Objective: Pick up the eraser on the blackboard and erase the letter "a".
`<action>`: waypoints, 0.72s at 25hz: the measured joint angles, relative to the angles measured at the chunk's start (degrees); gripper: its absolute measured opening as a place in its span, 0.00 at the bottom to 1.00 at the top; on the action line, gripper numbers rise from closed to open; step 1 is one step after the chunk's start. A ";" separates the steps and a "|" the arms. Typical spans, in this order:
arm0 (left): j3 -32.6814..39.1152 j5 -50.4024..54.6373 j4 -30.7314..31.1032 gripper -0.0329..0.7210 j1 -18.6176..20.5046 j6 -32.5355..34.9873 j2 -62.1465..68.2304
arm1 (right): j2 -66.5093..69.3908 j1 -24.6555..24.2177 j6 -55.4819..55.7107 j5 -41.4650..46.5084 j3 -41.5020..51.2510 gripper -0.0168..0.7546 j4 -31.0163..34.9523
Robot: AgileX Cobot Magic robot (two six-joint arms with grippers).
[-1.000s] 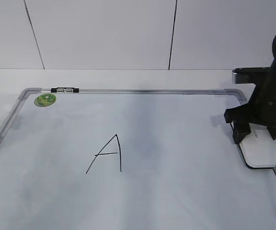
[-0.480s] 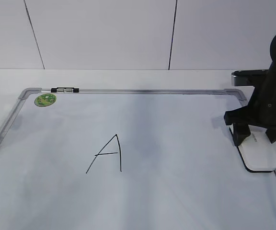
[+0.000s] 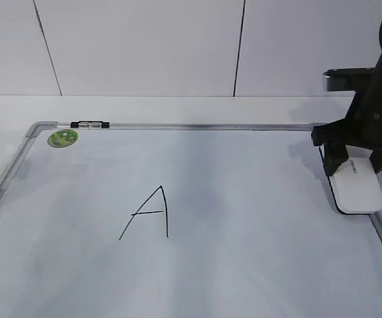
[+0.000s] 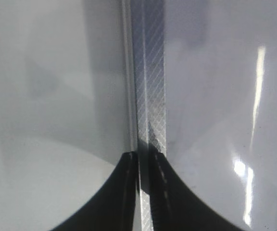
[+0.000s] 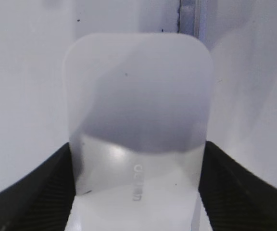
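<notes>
While gripped sideways, the eraser (image 5: 137,120) fills the right jaws.

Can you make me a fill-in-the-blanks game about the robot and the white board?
1. The letter written on the blackboard is a capital ___.
2. The round sticker near the board's far left corner is coloured ___.
3. The right gripper has a finger on each side of the white ___.
4. The left gripper sits over the board's metal ___.

Missing words: A; green; eraser; frame
</notes>
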 joint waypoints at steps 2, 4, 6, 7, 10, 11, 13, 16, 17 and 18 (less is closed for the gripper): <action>0.00 0.00 0.00 0.11 0.00 0.00 0.00 | 0.00 0.00 0.00 0.74 -0.10 0.77 0.00; 0.00 0.00 0.00 0.11 0.00 0.00 0.00 | 0.00 0.00 -0.12 1.15 -0.14 0.77 0.24; 0.00 0.00 0.00 0.11 0.00 0.00 0.00 | 0.00 0.00 -0.23 1.15 -0.14 0.77 0.45; 0.00 0.00 0.00 0.11 0.00 0.00 0.00 | 0.00 0.00 -0.33 1.15 -0.14 0.77 0.45; 0.00 0.00 0.00 0.11 0.00 0.00 0.00 | 0.00 0.00 -0.35 1.26 -0.14 0.77 1.23; 0.00 0.00 0.00 0.11 0.00 0.00 0.00 | 0.23 0.00 -0.55 1.37 -0.14 0.77 1.65; 0.00 0.00 0.00 0.11 0.00 0.00 0.00 | 0.84 0.00 -0.55 1.60 -0.14 0.77 1.99; 0.00 0.00 0.00 0.11 0.00 0.00 0.00 | 1.67 0.00 -0.57 1.83 -0.14 0.77 2.01; 0.00 0.00 0.00 0.11 0.00 0.00 0.00 | 1.77 0.00 -0.67 1.83 -0.14 0.77 2.01; 0.00 0.00 0.00 0.11 0.00 0.00 0.00 | 1.77 0.00 -0.67 1.83 -0.14 0.77 2.11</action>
